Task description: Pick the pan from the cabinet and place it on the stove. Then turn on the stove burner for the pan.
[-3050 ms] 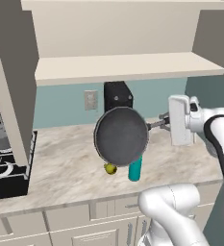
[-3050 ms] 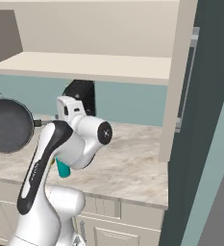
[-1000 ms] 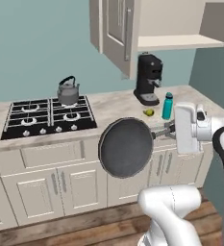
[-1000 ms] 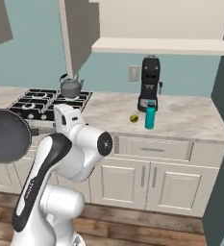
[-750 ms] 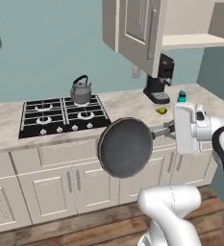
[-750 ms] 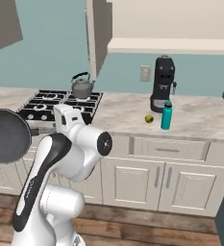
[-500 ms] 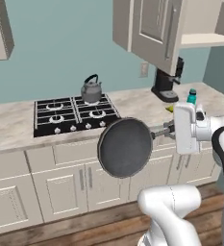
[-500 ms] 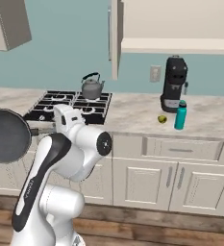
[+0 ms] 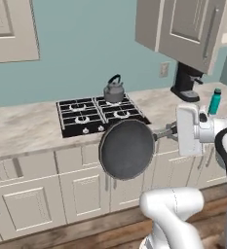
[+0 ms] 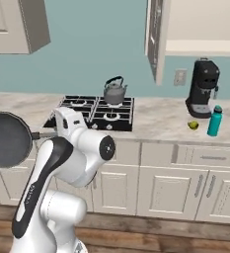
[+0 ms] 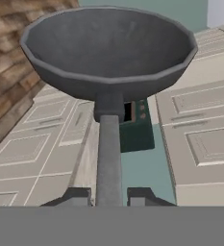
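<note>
Pan (image 9: 127,149) was out, jaws pinching its handle (cabinet (image 9: 185,26) door open); you hadn't reached the stove (image 9: 100,114) yet.

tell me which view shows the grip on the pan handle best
The hand view: the gripper has both fingertips closed on the pan handle. The left base view shows the pan with the grip tiny; the right base view has it partly cropped.

Kitchen: stove (image 9: 99,115), kettle (image 9: 114,90), cabinets (image 9: 31,200).
</note>
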